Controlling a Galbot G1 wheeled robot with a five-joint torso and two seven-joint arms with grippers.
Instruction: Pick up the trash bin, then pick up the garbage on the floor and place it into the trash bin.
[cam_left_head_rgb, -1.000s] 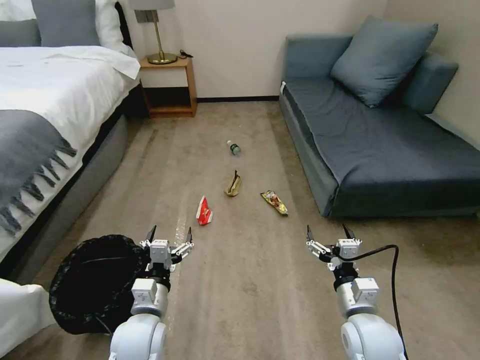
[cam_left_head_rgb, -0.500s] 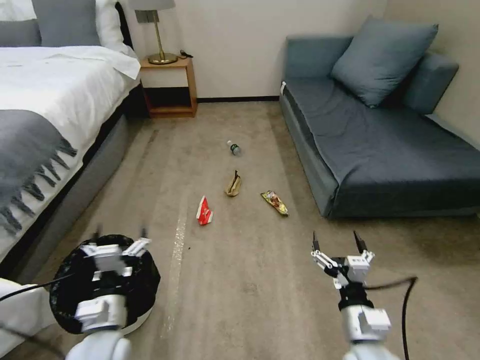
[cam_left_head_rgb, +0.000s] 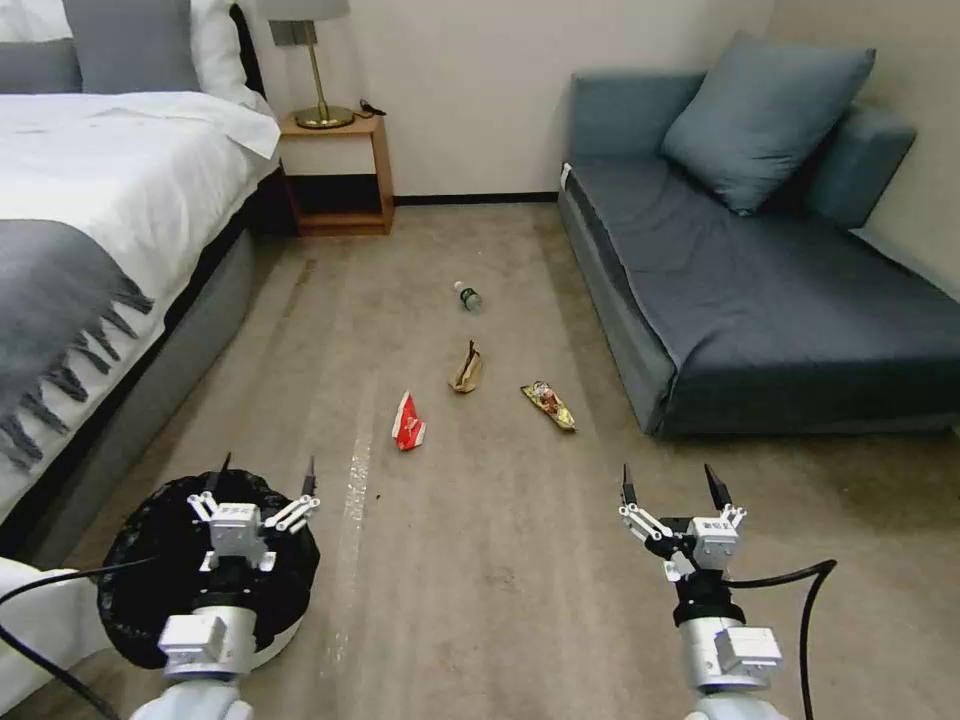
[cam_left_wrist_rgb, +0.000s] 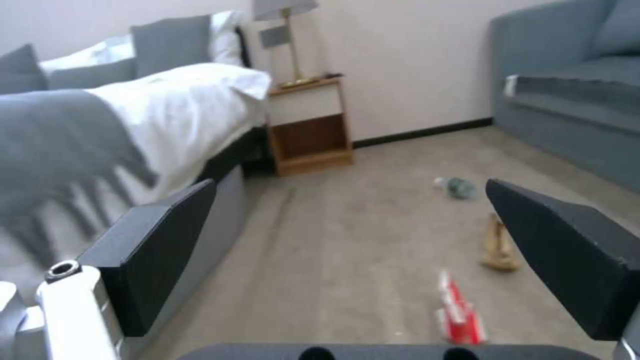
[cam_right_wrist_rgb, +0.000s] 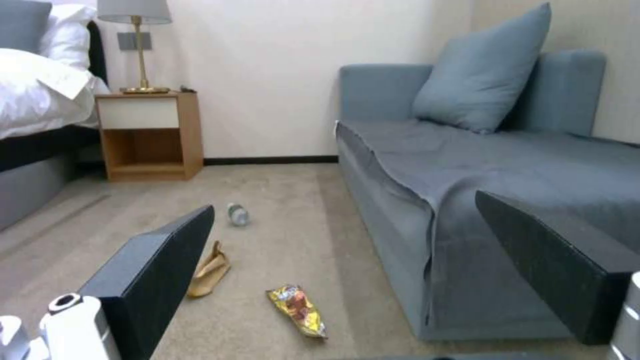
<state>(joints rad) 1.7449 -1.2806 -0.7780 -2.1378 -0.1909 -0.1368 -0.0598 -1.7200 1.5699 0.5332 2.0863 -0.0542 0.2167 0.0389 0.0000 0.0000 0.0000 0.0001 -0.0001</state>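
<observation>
The trash bin (cam_left_head_rgb: 135, 565), round, white and lined with a crinkled black bag, stands on the carpet at the near left. My left gripper (cam_left_head_rgb: 265, 476) hovers open over the bin's far right rim, holding nothing. My right gripper (cam_left_head_rgb: 668, 482) is open and empty at the near right above bare carpet. The garbage lies ahead in the middle of the floor: a red-and-white packet (cam_left_head_rgb: 408, 422), a tan wrapper (cam_left_head_rgb: 466, 368), a gold-brown packet (cam_left_head_rgb: 548, 404) and a small bottle (cam_left_head_rgb: 468, 296). The left wrist view shows the red packet (cam_left_wrist_rgb: 460, 315), wrapper (cam_left_wrist_rgb: 499, 245) and bottle (cam_left_wrist_rgb: 457, 187); the right wrist view shows the wrapper (cam_right_wrist_rgb: 210, 270), gold packet (cam_right_wrist_rgb: 299, 309) and bottle (cam_right_wrist_rgb: 237, 214).
A bed (cam_left_head_rgb: 90, 200) with a grey throw runs along the left. A blue sofa (cam_left_head_rgb: 780, 290) lines the right. A wooden nightstand (cam_left_head_rgb: 338, 170) with a lamp stands at the back wall. A black cable (cam_left_head_rgb: 805, 600) loops off my right arm. Open carpet lies between bed and sofa.
My left gripper swung left from beside the bin to above its rim. My right gripper drew back slightly toward me. The garbage has not moved.
</observation>
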